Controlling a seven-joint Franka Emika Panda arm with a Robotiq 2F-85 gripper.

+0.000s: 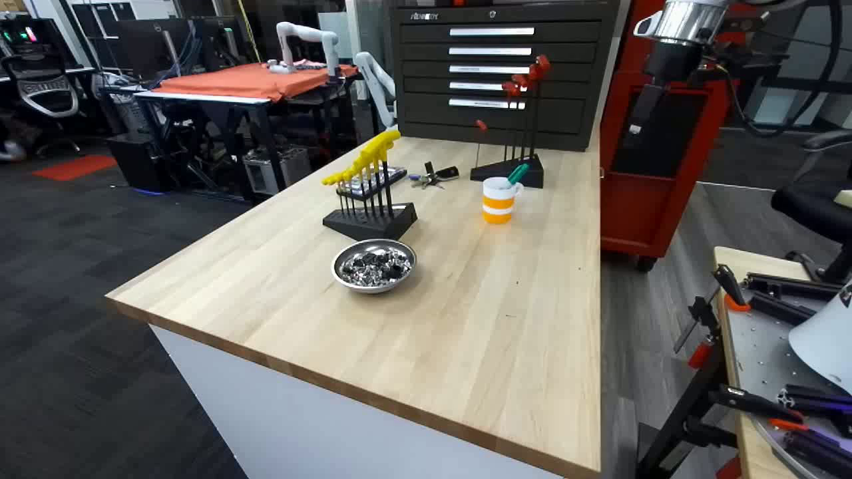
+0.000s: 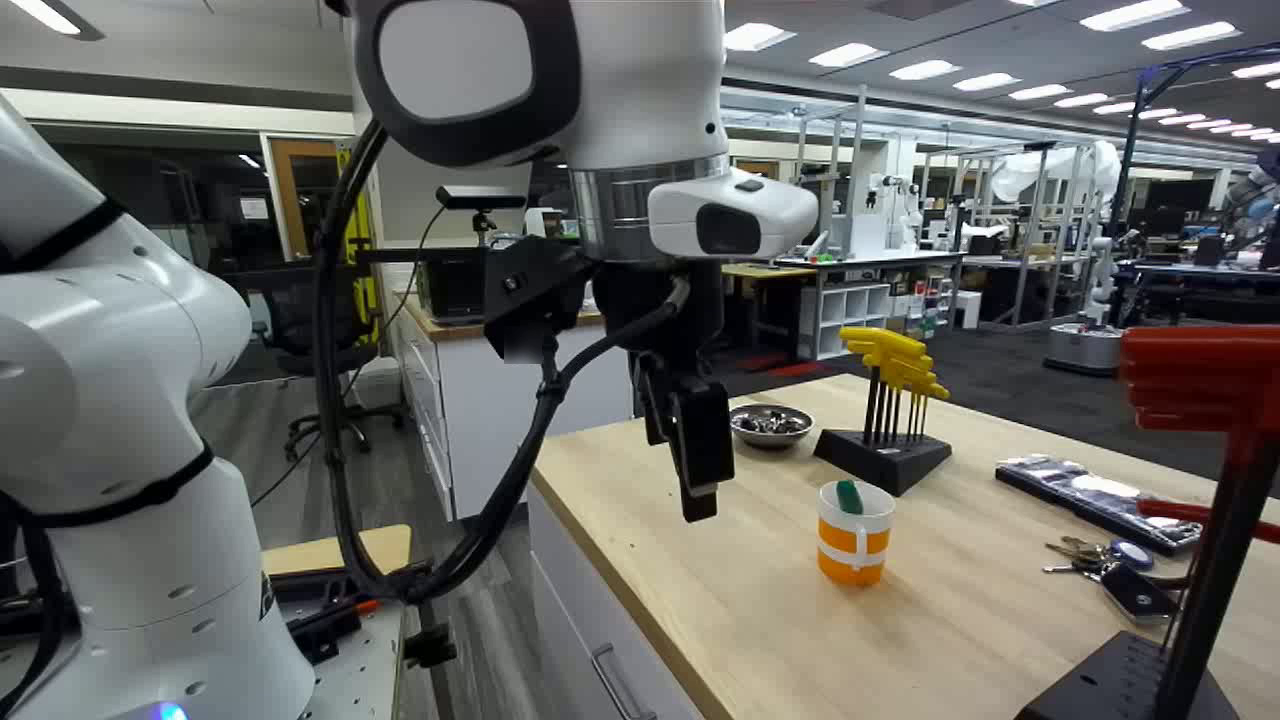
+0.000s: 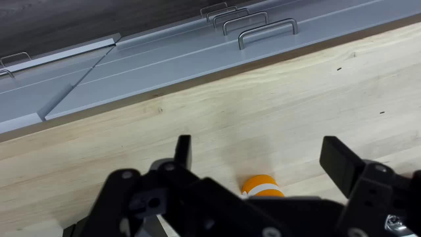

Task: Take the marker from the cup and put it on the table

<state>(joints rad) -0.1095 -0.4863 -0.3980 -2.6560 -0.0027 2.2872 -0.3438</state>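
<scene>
The teal-green marker was held in the orange-and-white mug, removal and placement undone; the Robotiq gripper was spread wide.

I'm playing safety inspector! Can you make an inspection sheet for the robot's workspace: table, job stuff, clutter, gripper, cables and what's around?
Surface: light wood-grain table; small dark marks.
Job's things: teal-green marker leaning in upright orange-and-white cup.
Clutter: metal bowl of shiny bits; yellow-handled tool set; red-handled tool set; keys; flat case.
Gripper: open, holding nothing.
Cables: black, looping beside the arm.
Surroundings: dark drawer chest; orange-topped workbench; office chair.
</scene>
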